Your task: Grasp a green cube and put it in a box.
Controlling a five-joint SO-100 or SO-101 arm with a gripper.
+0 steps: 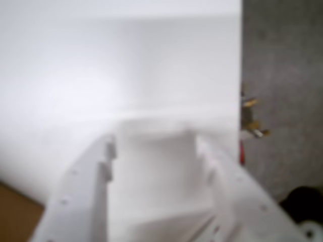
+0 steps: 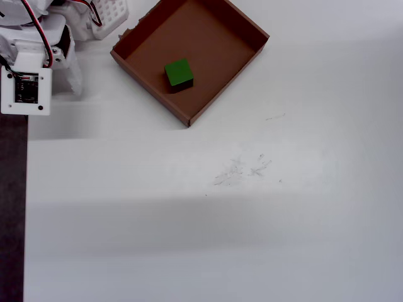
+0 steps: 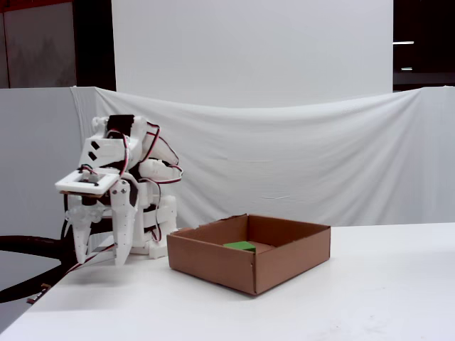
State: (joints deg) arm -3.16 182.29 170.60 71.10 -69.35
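Observation:
The green cube (image 2: 179, 73) lies on the floor of the brown cardboard box (image 2: 211, 41) at the table's top left in the overhead view. In the fixed view the cube (image 3: 239, 246) just shows above the box's front wall (image 3: 213, 263). My gripper (image 3: 99, 245) hangs fingers-down from the folded white arm, left of the box and apart from it. Its fingers are spread and hold nothing. In the wrist view the gripper (image 1: 154, 143) is blurred, with only white table between the fingers. The cube is out of that view, but a corner of the box shows at its lower left.
The table's left edge borders a dark floor strip (image 2: 12, 207). The arm's base and a white perforated part (image 2: 110, 12) stand at the top left corner. Faint scuff marks (image 2: 242, 168) mark the table's middle. A white cloth backdrop (image 3: 284, 156) hangs behind.

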